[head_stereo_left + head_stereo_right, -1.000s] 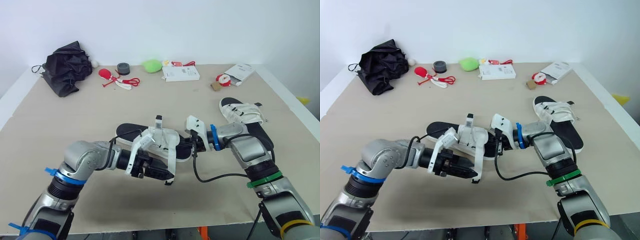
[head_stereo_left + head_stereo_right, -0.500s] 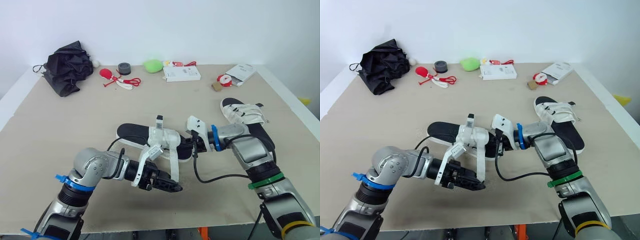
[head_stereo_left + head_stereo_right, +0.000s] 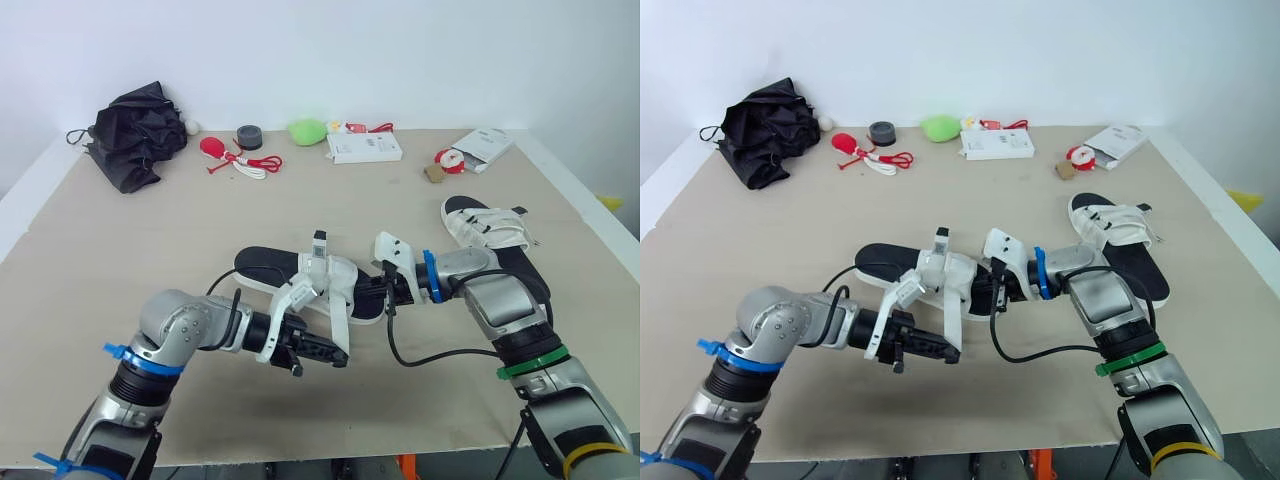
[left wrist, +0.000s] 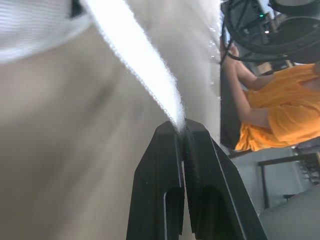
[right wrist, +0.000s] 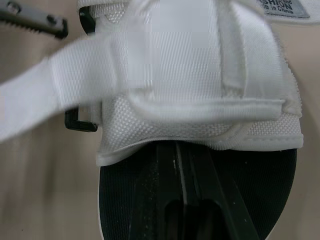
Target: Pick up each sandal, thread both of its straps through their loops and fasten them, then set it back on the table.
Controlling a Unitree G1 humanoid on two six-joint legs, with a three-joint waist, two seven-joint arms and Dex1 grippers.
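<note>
Near the middle of the worktop (image 3: 150,230), a little toward its front edge, lies the black-soled sandal (image 3: 262,266) with white straps, a gripper at either side. The left gripper (image 4: 180,131) is pinched shut on the tip of the loose white strap (image 3: 343,320). The strap runs taut from the sandal's upper down toward the front edge, and its end sits between the two black fingers with no gap showing. The right gripper (image 5: 183,150) is shut, its fingers lying over the top of the black sole at the end facing the right edge of the worktop, just below the folded white straps. A black loop (image 5: 79,123) sticks out at the side of the upper, with the pulled strap passing beside it; whether the strap goes through it cannot be told. Whether the sole rests fully on the worktop cannot be told either. The second sandal (image 3: 487,228) lies apart near the right edge, its white straps lying across its sole. Along the back edge sit a black umbrella (image 3: 130,130), a grey tape roll (image 3: 247,135), a green lump (image 3: 305,130), a white box (image 3: 362,148) and a white packet (image 3: 480,145) — all well away from both grippers. A person in an orange top (image 4: 280,110) appears beyond the left gripper.
</note>
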